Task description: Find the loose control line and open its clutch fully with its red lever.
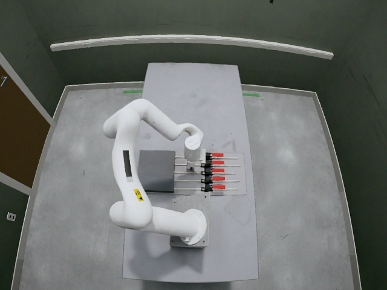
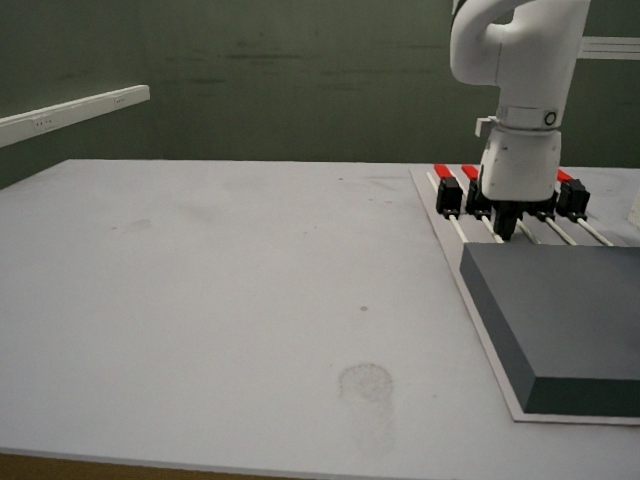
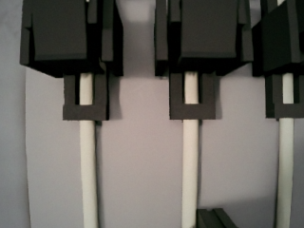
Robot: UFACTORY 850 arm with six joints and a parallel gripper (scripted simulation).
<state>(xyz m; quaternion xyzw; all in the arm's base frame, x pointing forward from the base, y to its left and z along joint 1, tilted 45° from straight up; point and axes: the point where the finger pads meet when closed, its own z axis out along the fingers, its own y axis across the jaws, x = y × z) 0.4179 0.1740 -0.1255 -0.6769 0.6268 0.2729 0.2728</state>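
Observation:
The grey console has five pale lines running out of it through black clutches. The five red levers, such as the nearest lever, all lie along their lines, pointing away from the console. My gripper is shut and holds nothing. Its tips are low between the second line from the far side and the third line, on the console side of the clutches. They are right beside the second line; whether they touch it is unclear.
The clutches stand in a row, with the second clutch just ahead of the tips in the wrist view. The thin base board lies under console and lines on the table. The arm's base stands close to the board.

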